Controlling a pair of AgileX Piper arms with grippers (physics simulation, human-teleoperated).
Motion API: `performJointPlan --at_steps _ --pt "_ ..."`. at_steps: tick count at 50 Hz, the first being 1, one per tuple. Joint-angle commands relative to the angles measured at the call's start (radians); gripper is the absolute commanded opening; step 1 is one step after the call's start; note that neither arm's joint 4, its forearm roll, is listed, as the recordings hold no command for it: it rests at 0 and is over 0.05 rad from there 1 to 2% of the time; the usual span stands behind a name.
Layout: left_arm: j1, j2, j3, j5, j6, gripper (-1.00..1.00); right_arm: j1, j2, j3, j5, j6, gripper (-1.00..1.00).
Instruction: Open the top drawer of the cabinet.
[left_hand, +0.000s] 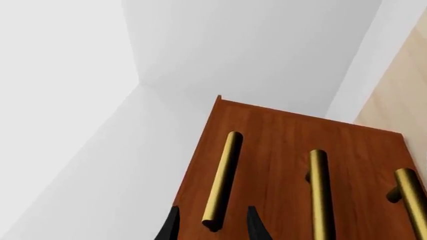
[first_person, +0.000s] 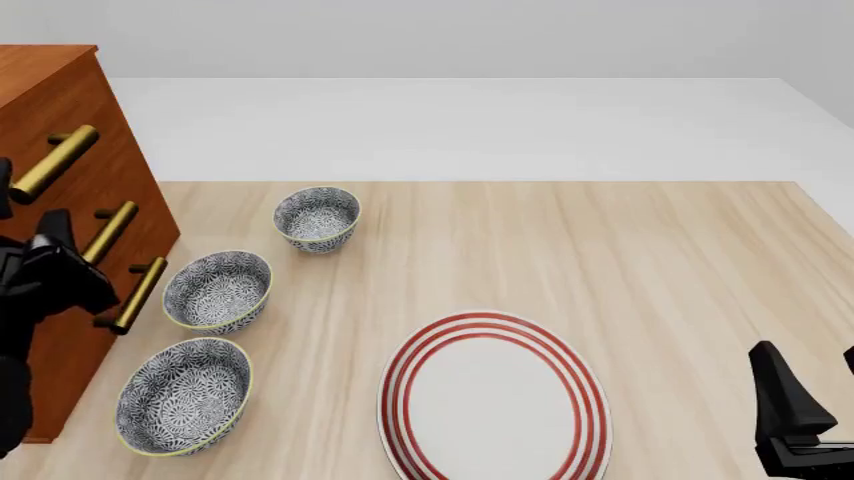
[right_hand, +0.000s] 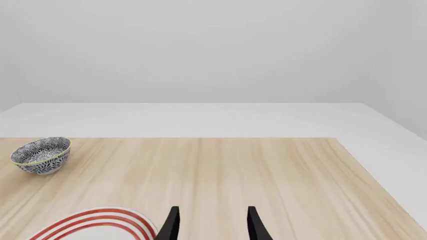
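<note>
The cabinet (first_person: 54, 80) stands at the table's far left, a reddish-brown chest with three brass bar handles. The top drawer (left_hand: 267, 125) carries the highest handle (left_hand: 223, 175) (first_person: 54, 163), and its front looks flush with the rest of the face. My left gripper (left_hand: 213, 212) is open, its two dark fingers on either side of that handle's near end with a gap on each side. In the front view the left arm (first_person: 54, 275) sits against the cabinet front, its fingertips hidden at the frame edge. My right gripper (right_hand: 213, 214) (first_person: 811, 368) is open and empty above the near right of the table.
Two lower brass handles (first_person: 114, 232) (first_person: 138, 293) sit beneath the top one. Three patterned bowls (first_person: 318, 217) (first_person: 218, 290) (first_person: 184, 393) line up beside the cabinet. A red-striped white plate (first_person: 497, 400) lies at the front centre. The wooden table (first_person: 641, 260) ends at a white floor.
</note>
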Motion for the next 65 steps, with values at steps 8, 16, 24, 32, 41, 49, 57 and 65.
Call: performJointPlan --at_steps 8,16,24,32,41,49,57,65 --pt "0.013 0.016 -0.016 0.001 0.004 1.00 0.000 0.000 0.000 0.000 0.000 1.00" --pt "0.017 0.019 -0.017 -0.002 0.001 1.00 0.000 0.000 0.000 0.000 0.000 1.00" --pt "-0.008 -0.012 0.004 -0.002 0.039 -1.00 0.000 0.000 0.000 0.000 0.000 1.00" --pt "-0.016 -0.021 0.010 -0.002 0.048 -1.00 0.000 0.000 0.000 0.000 0.000 1.00" --pt "-0.026 -0.022 0.017 -0.002 0.057 -1.00 0.000 0.000 0.000 0.000 0.000 1.00" --pt "-0.036 -0.023 0.026 -0.002 0.065 -1.00 0.000 0.000 0.000 0.000 0.000 1.00" --pt "-0.048 -0.021 0.032 -0.002 0.070 -1.00 0.000 0.000 0.000 0.000 0.000 1.00" --pt "-0.057 -0.012 0.028 -0.002 0.075 -1.00 0.000 0.000 0.000 0.000 0.000 1.00"
